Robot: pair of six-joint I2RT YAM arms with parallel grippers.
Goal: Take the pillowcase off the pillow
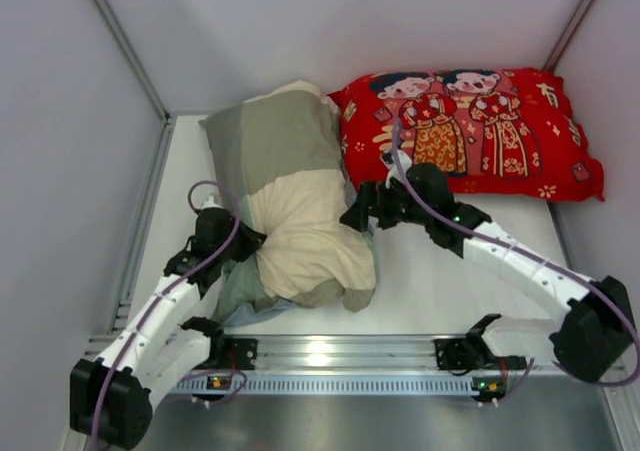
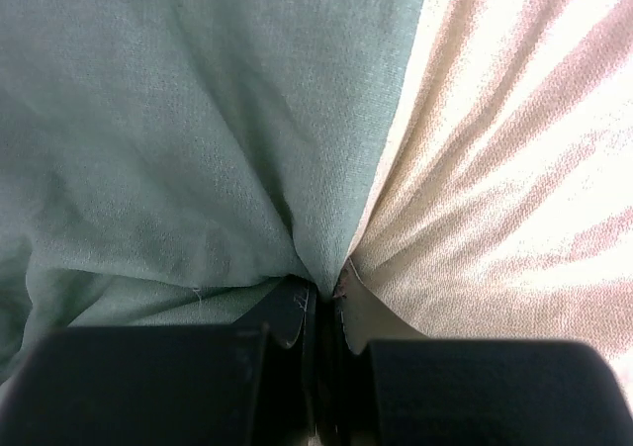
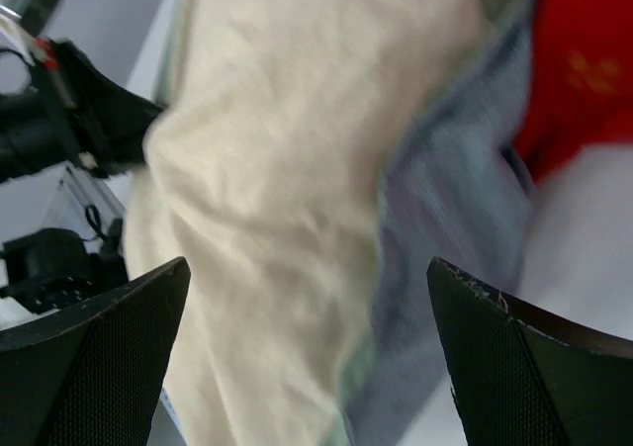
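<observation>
The pillowcase point(image 1: 295, 196), in sage-green and cream panels, lies bulging on the table left of centre, with the pillow hidden inside it. My left gripper point(image 1: 250, 239) is at the case's left edge. In the left wrist view the left gripper point(image 2: 324, 293) is shut on a pinch of cloth where the green panel point(image 2: 178, 149) meets the cream one point(image 2: 514, 169). My right gripper point(image 1: 353, 215) stands open at the case's right side. In its own view the right gripper point(image 3: 308, 264) has cream pillowcase cloth point(image 3: 287, 169) ahead between the spread fingers, untouched, and blue-grey reverse cloth point(image 3: 445, 219) to the right.
A red pillow point(image 1: 480, 131) printed with two cartoon figures lies at the back right, touching the case's far right edge. A metal rail point(image 1: 330, 356) runs along the near edge. Grey walls close in on the left and right sides. The left arm point(image 3: 69, 120) shows in the right wrist view.
</observation>
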